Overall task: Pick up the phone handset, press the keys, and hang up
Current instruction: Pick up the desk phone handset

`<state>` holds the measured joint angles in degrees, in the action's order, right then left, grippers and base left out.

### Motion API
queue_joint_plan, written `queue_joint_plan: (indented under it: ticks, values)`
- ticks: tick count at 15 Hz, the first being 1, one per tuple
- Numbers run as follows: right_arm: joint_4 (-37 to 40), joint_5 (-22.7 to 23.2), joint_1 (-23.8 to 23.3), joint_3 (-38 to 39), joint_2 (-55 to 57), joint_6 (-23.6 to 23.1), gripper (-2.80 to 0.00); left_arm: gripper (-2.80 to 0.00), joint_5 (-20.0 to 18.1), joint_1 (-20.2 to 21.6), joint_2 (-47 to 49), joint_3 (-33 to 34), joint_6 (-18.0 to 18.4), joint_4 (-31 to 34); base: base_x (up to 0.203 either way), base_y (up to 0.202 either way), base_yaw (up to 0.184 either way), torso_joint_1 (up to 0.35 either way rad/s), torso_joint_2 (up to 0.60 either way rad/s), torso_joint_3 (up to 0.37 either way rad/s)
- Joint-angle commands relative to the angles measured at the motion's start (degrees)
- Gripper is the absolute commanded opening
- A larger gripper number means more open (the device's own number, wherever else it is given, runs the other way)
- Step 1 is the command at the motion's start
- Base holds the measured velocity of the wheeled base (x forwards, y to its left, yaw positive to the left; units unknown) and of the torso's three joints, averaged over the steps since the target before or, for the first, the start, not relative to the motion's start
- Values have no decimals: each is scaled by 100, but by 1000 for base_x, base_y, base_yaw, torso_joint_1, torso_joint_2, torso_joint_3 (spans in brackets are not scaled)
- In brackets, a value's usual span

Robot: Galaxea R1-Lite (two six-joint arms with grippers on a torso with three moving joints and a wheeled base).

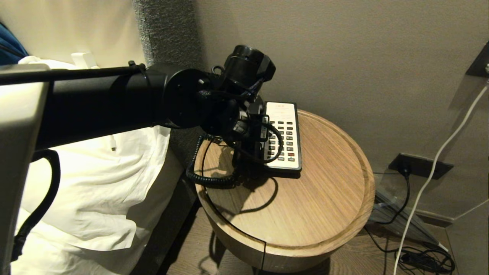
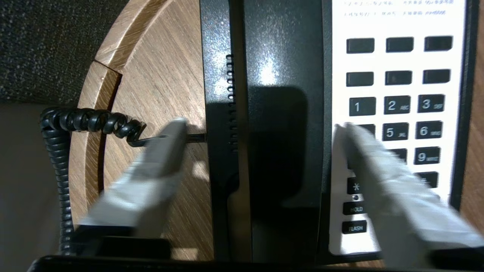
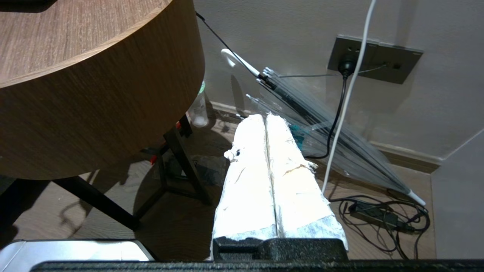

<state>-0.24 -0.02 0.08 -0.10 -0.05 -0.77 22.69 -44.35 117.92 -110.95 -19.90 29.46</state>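
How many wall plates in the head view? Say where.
2. One wall plate low, right of the table; the other higher, at the right edge. Others may be hidden.

Left gripper (image 2: 261, 128) spread (right (image 3: 267, 117) closed).

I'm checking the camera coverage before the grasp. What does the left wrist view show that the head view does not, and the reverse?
Only the left wrist view: the left hand with its fingers spread either side of the phone handset, not gripping it, and the numbers on the keys.
Only the head view: the left arm hiding the handset, the white bedding, the wall socket and the whole round table.
Both: the keypad, the coiled cord and the wooden tabletop.
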Motion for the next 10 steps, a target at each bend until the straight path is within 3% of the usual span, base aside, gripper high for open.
queue_joint_plan:
  ticks: [1,10]
  values:
    - [-2,2,0,1,5,-2,-280,-280,24,-11,47,3,45,15,0,0,0,0,0,0]
    - [-2,2,0,1,5,-2,-280,-280,148,-135,2,3,144,33,0,0,0,0,0,0]
